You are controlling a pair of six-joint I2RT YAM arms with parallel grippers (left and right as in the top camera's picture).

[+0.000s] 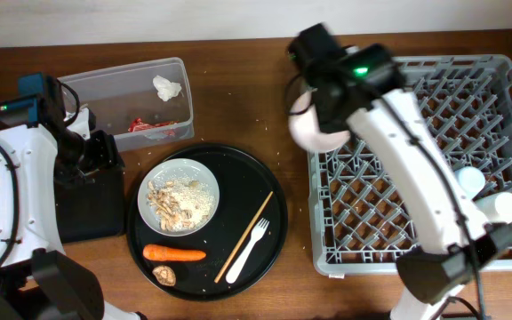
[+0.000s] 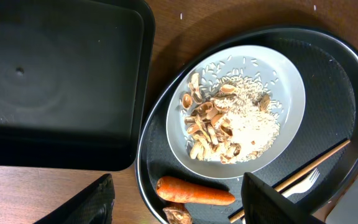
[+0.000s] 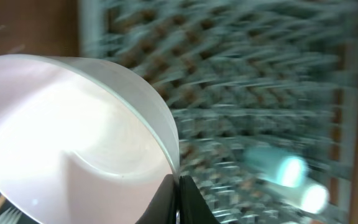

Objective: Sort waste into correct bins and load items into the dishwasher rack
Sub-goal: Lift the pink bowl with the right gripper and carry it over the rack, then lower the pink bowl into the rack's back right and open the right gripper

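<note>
Overhead: the right tool [image 1: 314, 102] holds a pale pink round bowl [image 1: 316, 133] at ten o'clock of the grey plastic pegged rack [image 1: 505, 71]. Left wrist: the left tool [image 2: 179, 202] gapes (nothing between), with a white round plate [image 2: 294, 78] at twelve o'clock. Right wrist: jaws clamp the bowl's rim.

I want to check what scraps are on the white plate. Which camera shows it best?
The left wrist view: the white plate is close and whole, its beige food scraps sharp. Overhead shows the whole white plate, but small. The right wrist view does not show it.
</note>
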